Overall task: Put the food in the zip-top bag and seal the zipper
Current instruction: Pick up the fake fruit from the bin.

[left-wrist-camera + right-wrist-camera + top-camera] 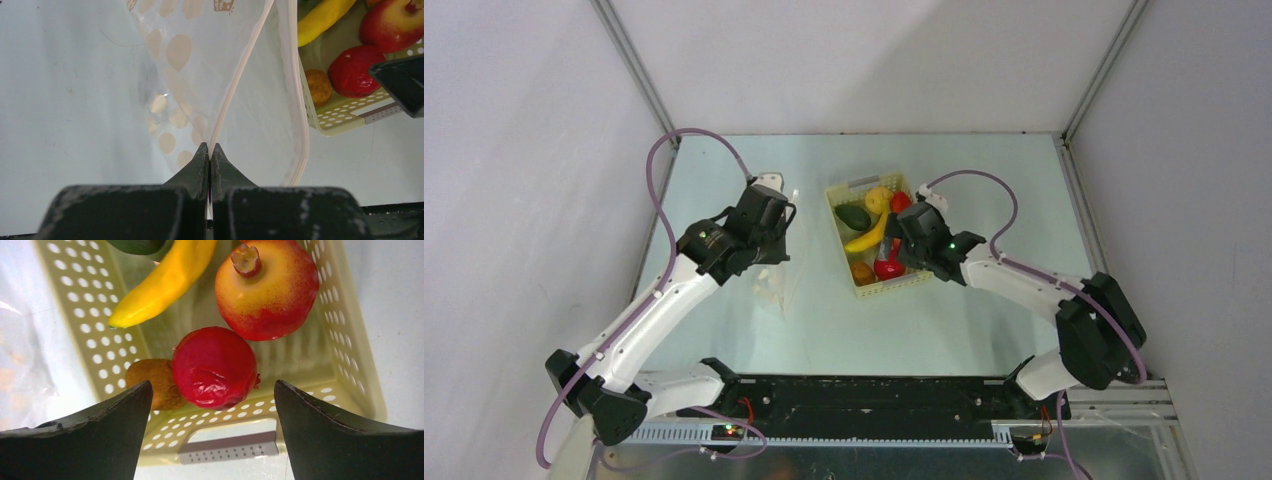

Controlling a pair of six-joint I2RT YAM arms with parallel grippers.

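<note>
The clear dotted zip-top bag (200, 75) hangs from my left gripper (209, 146), which is shut on its white zipper strip (235, 85). In the top view the bag (776, 285) droops left of the basket under my left gripper (776, 222). The food lies in the pale yellow basket (839, 235): yellow banana (165, 282), red-yellow round fruit (267, 287), red round fruit (215, 367), brown-orange piece (152, 380), dark green piece (852, 216). My right gripper (212, 390) is open, just above the red round fruit at the basket's near end, touching nothing.
The basket's near wall with its handle slot (230, 442) lies between my right fingertips. Grey enclosure walls (544, 120) ring the pale green table (984, 320). The black base rail (864, 400) runs along the near edge.
</note>
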